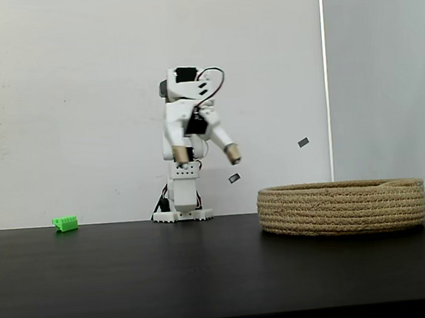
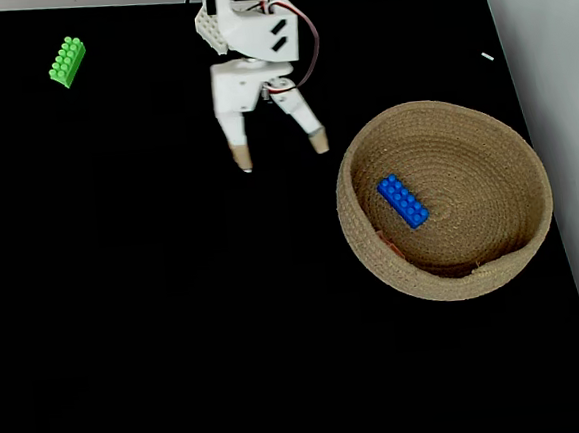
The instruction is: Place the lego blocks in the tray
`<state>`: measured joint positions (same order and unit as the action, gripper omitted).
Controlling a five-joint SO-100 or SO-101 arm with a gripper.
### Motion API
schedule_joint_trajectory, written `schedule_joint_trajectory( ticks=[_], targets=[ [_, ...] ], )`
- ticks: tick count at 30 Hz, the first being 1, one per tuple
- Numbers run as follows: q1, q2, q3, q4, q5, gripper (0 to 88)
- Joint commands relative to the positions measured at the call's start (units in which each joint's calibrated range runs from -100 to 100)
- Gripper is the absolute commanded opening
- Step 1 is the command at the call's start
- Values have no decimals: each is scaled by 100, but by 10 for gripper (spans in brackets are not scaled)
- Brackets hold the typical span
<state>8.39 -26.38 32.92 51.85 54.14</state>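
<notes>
A bright green lego block lies on the black table at the far left, well away from the arm. The tray, a round coiled-rope basket, stands on the right. Inside it a blue lego block lies flat, and a thin salmon-pink edge shows against the inner left wall. My gripper hangs above the table just left of the tray. It is open wide, with nothing between its fingers.
The white arm base stands at the back of the table against a white wall. The black table stretches bare in front of the arm. In the top-down fixed view its right edge runs close past the tray.
</notes>
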Motion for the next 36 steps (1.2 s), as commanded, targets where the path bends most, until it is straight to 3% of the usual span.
schedule_joint_trajectory(
  ticks=[1, 7, 15, 23, 36],
  targets=[
    [1775, -449, -96, 442, 547, 356],
    [3844, -311, -105, 859, 1543, 355],
    [5674, 600, -105, 775, 2300, 344],
    [6325, 1812, -652, 392, 2803, 335],
    [6754, 2345, -1272, 417, 3023, 332]
  ],
)
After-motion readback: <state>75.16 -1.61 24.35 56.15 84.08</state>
